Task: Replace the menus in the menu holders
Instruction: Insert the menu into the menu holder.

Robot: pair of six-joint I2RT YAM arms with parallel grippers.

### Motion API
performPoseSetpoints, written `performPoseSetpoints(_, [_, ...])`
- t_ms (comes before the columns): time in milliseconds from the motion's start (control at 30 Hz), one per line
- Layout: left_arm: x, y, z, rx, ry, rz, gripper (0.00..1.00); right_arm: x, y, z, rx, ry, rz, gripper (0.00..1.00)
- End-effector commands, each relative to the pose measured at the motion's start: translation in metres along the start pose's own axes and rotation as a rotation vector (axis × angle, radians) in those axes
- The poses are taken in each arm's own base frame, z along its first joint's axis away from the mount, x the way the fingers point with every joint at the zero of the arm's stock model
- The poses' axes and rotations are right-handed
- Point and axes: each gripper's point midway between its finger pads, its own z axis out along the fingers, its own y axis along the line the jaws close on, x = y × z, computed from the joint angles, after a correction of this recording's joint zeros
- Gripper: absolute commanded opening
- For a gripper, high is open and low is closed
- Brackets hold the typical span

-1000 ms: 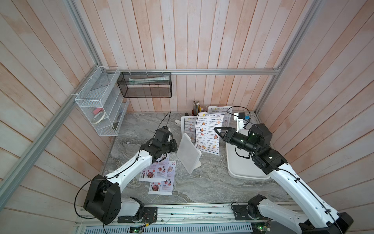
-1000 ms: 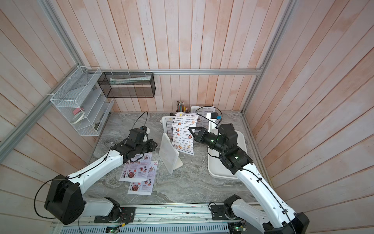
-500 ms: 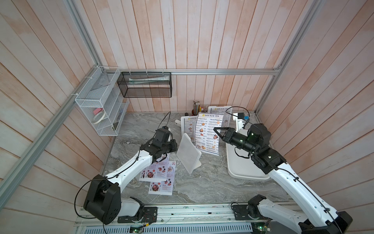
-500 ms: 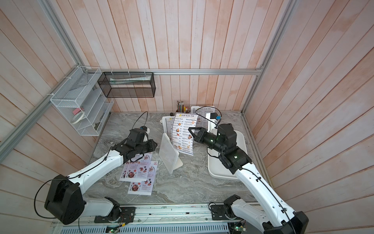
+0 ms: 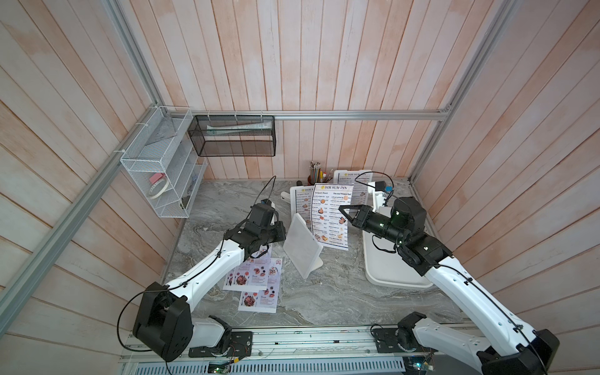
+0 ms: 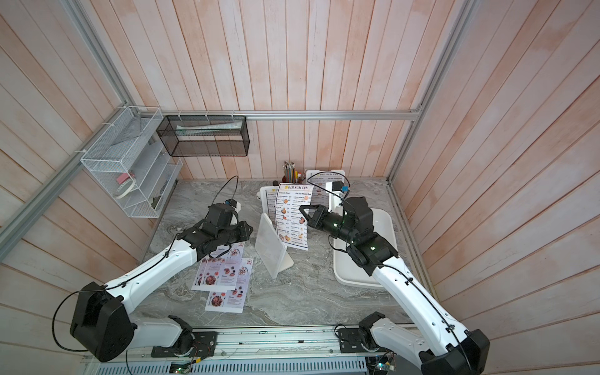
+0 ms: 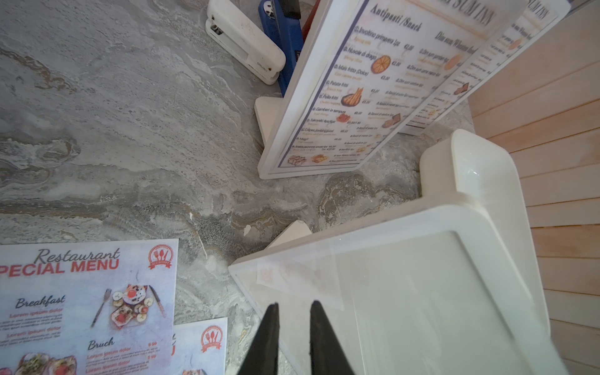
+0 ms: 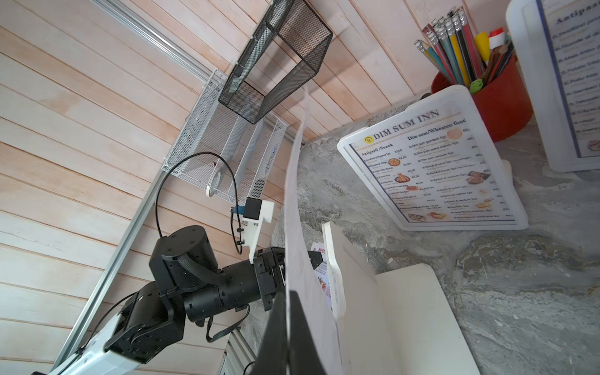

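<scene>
My right gripper [image 5: 341, 209] [image 8: 287, 293] is shut on a blue-bordered Dim Sum Inn menu [image 5: 329, 220] [image 6: 290, 214], which hangs upright in the air just behind an empty white menu holder [image 5: 303, 246] [image 7: 406, 292]. My left gripper [image 5: 281, 235] [image 7: 293, 305] is part shut and empty beside that holder's side edge. Two more menu holders [image 5: 300, 201] [image 5: 354, 177] stand at the back with Dim Sum Inn sheets inside. Red-titled Special Menu sheets [image 5: 251, 272] [image 7: 81, 292] lie flat on the marble under my left arm.
A white shallow tray [image 5: 389, 269] lies under my right arm near the right wall. A red pencil cup [image 8: 506, 100], a white stapler [image 7: 246, 42] and a blue one stand at the back. A wire shelf [image 5: 162, 168] and a black mesh basket [image 5: 233, 136] hang on the walls.
</scene>
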Motion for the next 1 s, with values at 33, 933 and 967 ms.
performPoseSetpoints(33, [-0.018, -0.009, -0.019, 0.002, -0.058, 0.028, 0.21, -0.007, 0.014, 0.008, -0.013, -0.023, -0.072, 0.0])
performPoseSetpoints(933, [-0.022, -0.007, -0.038, -0.022, -0.079, 0.059, 0.21, 0.019, 0.03, 0.061, -0.004, -0.152, -0.315, 0.0])
performPoseSetpoints(967, [-0.023, -0.007, -0.038, -0.022, -0.077, 0.059, 0.21, 0.018, 0.031, 0.061, -0.012, -0.162, -0.321, 0.0])
